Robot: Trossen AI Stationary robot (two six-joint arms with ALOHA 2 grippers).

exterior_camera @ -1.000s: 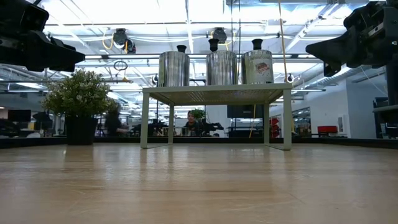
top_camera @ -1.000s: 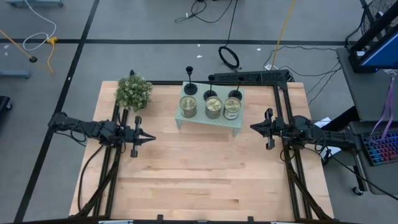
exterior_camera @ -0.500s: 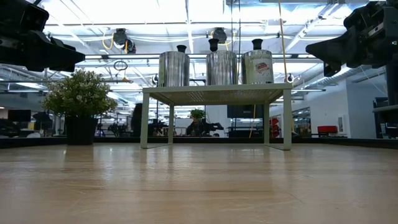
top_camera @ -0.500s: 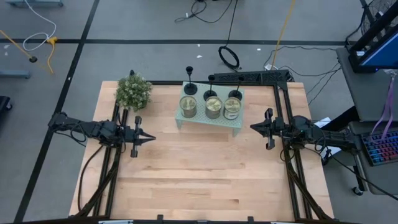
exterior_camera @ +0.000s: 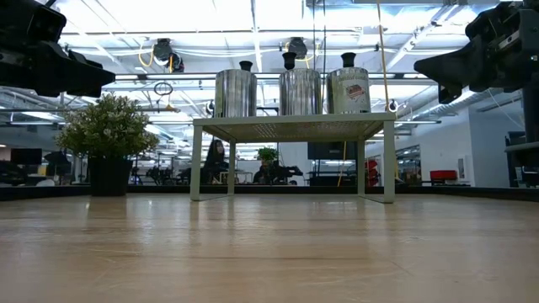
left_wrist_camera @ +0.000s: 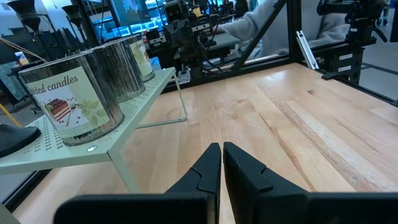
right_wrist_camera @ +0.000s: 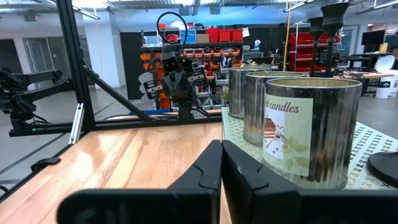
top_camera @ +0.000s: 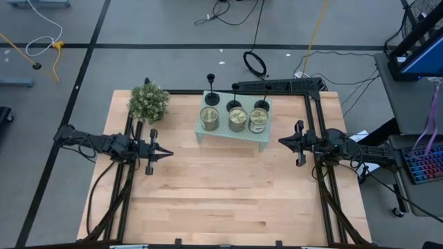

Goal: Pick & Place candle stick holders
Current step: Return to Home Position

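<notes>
Three matte-black candle stick holders (top_camera: 211, 99), (top_camera: 233, 105), (top_camera: 261, 105) stand on their disc bases at the far side of a pale green perforated rack (top_camera: 234, 134), behind three metal candle jars (top_camera: 237, 119). In the low view only their tops (exterior_camera: 289, 59) show above the jars. My left gripper (top_camera: 169, 153) hovers shut over the table to the left of the rack, pointing right. My right gripper (top_camera: 281, 142) hovers shut to the right of the rack, pointing left. Both are empty, as the wrist views show for the left (left_wrist_camera: 221, 149) and the right (right_wrist_camera: 221, 147).
A potted plant (top_camera: 147, 102) stands at the table's far left corner. The rack stands on thin legs (exterior_camera: 196, 160) with open space beneath. Bare wood (top_camera: 228, 194) lies between the arms and toward the near edge. A black frame (top_camera: 315, 104) borders the table.
Both arms and the task's things have kept still. In the room beyond the table a person has walked across the low view, from the left to behind the rack.
</notes>
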